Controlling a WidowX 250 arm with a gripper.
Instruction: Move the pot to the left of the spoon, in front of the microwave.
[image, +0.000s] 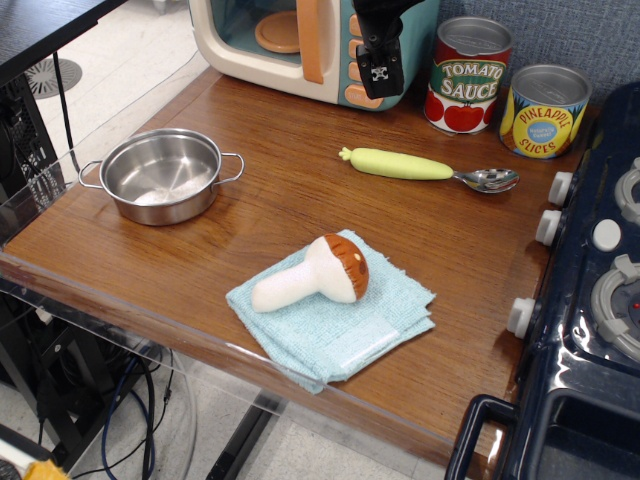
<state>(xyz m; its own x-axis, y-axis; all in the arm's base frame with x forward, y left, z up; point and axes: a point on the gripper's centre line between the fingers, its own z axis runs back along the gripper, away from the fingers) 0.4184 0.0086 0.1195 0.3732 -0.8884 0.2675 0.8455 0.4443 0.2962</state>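
Observation:
The shiny steel pot (161, 176) with two loop handles sits empty on the wooden table's left side, near the left edge. The spoon (425, 167), with a pale yellow-green handle and metal bowl, lies to the right, in front of the cans. The cream and teal microwave (300, 40) stands at the back centre. My gripper (379, 75) hangs high in front of the microwave's right side, above the table and far from the pot. It holds nothing; its fingers are seen end-on, so I cannot tell if they are open.
A toy mushroom (315, 275) lies on a light blue cloth (335, 315) near the front edge. A tomato sauce can (468, 75) and a pineapple can (545, 110) stand at the back right. A dark toy stove (590, 300) borders the table's right side.

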